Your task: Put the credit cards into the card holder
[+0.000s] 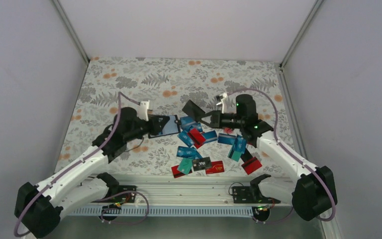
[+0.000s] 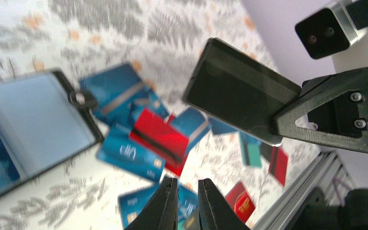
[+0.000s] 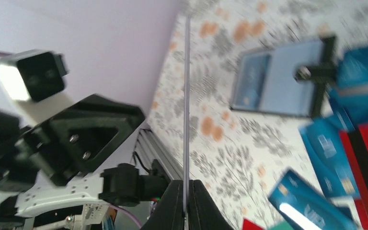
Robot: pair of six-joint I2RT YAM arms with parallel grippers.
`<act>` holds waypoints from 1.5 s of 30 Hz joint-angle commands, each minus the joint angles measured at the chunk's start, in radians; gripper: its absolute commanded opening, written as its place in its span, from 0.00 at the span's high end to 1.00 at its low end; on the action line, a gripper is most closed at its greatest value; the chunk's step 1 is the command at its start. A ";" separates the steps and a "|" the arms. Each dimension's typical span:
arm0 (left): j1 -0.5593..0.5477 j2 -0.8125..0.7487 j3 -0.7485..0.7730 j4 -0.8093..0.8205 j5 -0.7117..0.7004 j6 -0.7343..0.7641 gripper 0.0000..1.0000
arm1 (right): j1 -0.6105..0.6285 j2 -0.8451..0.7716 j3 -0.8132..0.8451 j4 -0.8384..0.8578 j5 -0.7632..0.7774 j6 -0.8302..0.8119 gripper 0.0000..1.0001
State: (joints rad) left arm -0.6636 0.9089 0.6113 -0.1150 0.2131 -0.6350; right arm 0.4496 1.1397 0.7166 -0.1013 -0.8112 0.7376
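The card holder (image 1: 165,125) lies open on the floral mat, its grey-blue slots up; it also shows in the left wrist view (image 2: 33,129) and the right wrist view (image 3: 282,79). Several blue, red, teal and black credit cards (image 1: 199,144) lie scattered to its right. My left gripper (image 1: 174,128) hovers by the holder's right edge, jaws a narrow gap apart with nothing between them (image 2: 188,184). My right gripper (image 1: 210,118) is shut on a black card (image 1: 194,109), held above the pile (image 2: 239,91). The right wrist view shows that card edge-on (image 3: 187,96).
A metal rail (image 1: 189,181) runs along the near edge, just below the cards. Grey walls close in the mat (image 1: 129,84) at the left, right and back. The two grippers face each other closely over the holder and the cards.
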 commanded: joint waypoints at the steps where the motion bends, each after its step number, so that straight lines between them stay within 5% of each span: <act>1: 0.164 -0.018 0.063 0.197 0.279 0.025 0.80 | -0.032 -0.020 0.092 0.159 -0.177 -0.098 0.96; 7: 0.340 0.048 0.110 0.420 0.671 -0.032 0.71 | -0.034 -0.029 0.139 0.253 -0.296 -0.157 0.96; 13: 0.352 0.093 0.145 0.527 0.825 -0.039 0.64 | -0.034 -0.033 0.159 0.263 -0.379 -0.206 0.96; 29: 0.320 0.106 0.206 0.486 0.938 0.054 0.56 | 0.045 0.026 0.236 0.149 -0.444 -0.352 0.96; 45: 0.307 0.108 0.225 0.419 0.873 0.109 0.59 | 0.096 0.039 0.273 0.073 -0.454 -0.425 0.96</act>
State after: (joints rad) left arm -0.3561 1.0149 0.8246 0.2817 1.1019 -0.5495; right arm 0.5259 1.1786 0.9565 0.0013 -1.2465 0.3557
